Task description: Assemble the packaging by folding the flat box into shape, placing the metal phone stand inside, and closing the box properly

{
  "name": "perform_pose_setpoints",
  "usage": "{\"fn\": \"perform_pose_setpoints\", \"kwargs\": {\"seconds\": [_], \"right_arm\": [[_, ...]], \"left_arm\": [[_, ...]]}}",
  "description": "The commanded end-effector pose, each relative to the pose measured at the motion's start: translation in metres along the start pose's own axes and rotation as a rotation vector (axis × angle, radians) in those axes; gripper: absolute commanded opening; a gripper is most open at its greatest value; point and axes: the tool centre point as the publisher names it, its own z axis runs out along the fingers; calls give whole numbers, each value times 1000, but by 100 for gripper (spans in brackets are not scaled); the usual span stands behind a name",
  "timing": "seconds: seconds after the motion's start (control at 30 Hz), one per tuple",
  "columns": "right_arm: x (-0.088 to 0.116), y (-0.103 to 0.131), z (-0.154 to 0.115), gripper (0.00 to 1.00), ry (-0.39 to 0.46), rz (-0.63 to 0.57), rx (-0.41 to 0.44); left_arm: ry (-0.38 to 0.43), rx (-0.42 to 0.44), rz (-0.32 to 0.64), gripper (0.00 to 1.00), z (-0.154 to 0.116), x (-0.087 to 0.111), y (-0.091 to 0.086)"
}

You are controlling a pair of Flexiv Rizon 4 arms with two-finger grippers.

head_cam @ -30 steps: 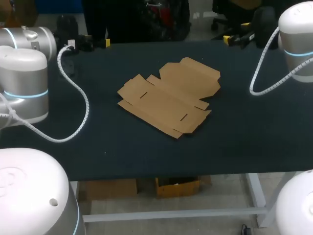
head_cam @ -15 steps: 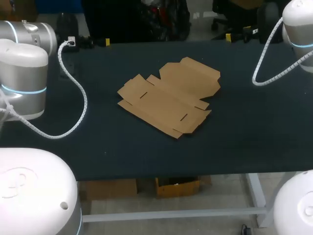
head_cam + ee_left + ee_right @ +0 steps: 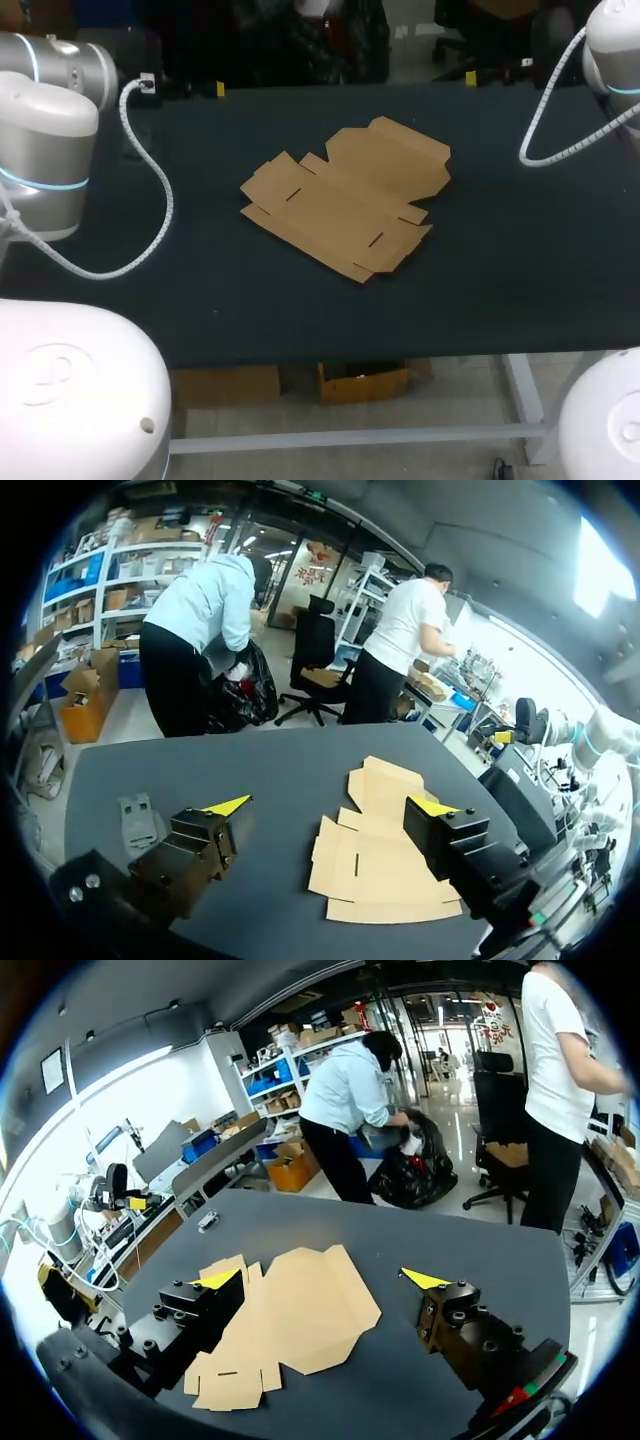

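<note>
Flat box (image 3: 345,200) lies unfolded on the table (image 3: 500,280); left gripper (image 3: 330,805) and right gripper (image 3: 322,1278) both spread wide.

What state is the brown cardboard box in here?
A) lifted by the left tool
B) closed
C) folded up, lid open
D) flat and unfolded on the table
D: the brown cardboard box lies flat and unfolded on the dark table, while the left tool and right tool are open and empty.
</note>
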Motion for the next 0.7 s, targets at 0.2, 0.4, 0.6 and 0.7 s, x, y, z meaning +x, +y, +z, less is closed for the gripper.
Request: {"fn": "perform_pose_setpoints", "kwargs": {"seconds": [0.2, 0.4, 0.6, 0.7], "right_arm": [[-2, -3, -5, 100, -11, 66, 16], [-2, -3, -5, 100, -11, 66, 16], [-2, -3, -5, 100, -11, 66, 16], [-2, -3, -5, 100, -11, 66, 16]], "left_arm": [[-23, -52, -52, 100, -8, 1, 0], [-23, -57, -54, 100, -8, 0, 0], [-23, -57, -54, 100, -8, 0, 0], [-23, -57, -54, 100, -8, 0, 0]]}}
